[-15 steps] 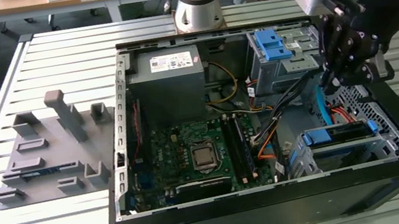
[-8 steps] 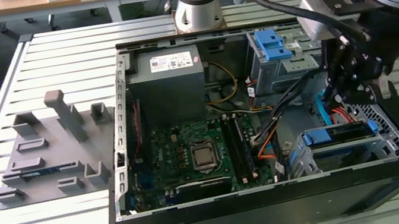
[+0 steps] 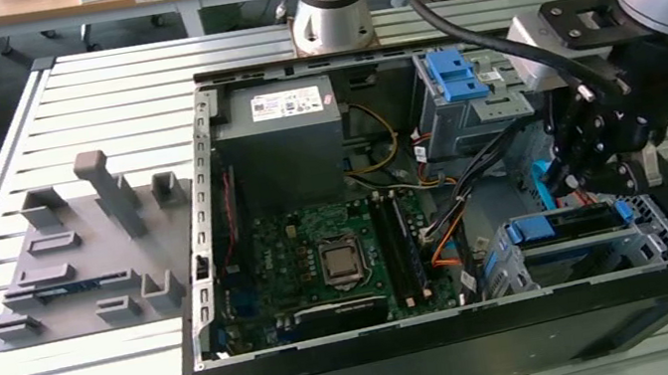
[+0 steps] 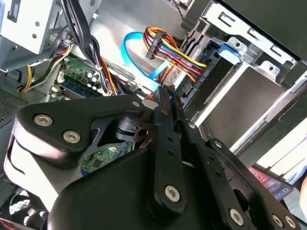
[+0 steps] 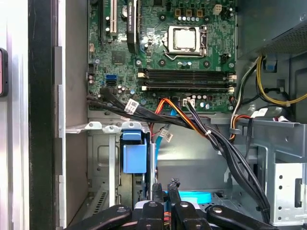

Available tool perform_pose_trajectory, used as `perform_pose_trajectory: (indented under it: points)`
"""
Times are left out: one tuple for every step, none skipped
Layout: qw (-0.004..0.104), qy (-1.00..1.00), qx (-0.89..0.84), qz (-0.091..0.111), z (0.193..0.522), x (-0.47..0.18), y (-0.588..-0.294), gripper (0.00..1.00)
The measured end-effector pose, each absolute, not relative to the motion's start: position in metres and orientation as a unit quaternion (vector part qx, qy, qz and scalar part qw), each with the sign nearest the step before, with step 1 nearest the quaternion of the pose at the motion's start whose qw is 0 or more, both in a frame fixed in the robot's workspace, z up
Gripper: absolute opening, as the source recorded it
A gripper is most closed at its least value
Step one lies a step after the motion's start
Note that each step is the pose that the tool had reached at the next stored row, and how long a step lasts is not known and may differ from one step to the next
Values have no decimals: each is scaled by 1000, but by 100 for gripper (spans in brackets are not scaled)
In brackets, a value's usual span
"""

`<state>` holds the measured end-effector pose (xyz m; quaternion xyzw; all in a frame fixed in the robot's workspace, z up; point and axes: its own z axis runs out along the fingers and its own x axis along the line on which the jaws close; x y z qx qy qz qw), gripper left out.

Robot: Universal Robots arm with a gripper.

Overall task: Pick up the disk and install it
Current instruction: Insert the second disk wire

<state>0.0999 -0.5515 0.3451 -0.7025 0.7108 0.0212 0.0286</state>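
while our gripper [image 3: 600,167] hangs over the drive cage [image 3: 584,243] at the exterior view's right side of the open computer case [image 3: 464,328], we see the disk [image 3: 577,221] lying flat in that cage, blue rails along its edges, near the case's front corner. in the second wrist view the fingers [image 4: 165,103] look drawn together with something thin between them, and in the first wrist view the tips [image 5: 165,189] stand close side by side just above a light-blue patch; we judge the gripper closed on something thin, poised above the cage rather than holding the disk.

the main risk we see is the cabling. a coloured power bundle [image 4: 177,55] and a blue data cable [image 4: 136,55] run right beside the fingertips, and black leads [image 5: 230,153] cross the bay. we think any sideways drift could snag or tug a connector. pressing down off-centre could also jam the disk crooked in the cage, or catch the light-blue latch [image 5: 132,153].
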Motion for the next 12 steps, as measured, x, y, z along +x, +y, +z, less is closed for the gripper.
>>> perform_pose_trajectory:
  points:
    - [28,711,-702,21,345,100,-552,16]
    - [28,711,-702,21,345,100,-552,16]
    - [29,711,-702,21,345,100,-553,16]
    - [29,711,-702,21,344,100,-555,16]
    - [29,711,-702,21,344,100,-557,16]
    - [29,711,-702,21,344,100,-559,16]
    - [29,711,-702,21,343,100,-561,16]
    - [29,711,-702,21,343,100,-562,16]
    - [29,712,-702,21,342,100,-562,16]
    - [29,712,-702,21,342,101,-563,16]
    - [29,712,-702,21,341,101,-563,16]
    - [28,712,-702,21,340,102,-563,16]
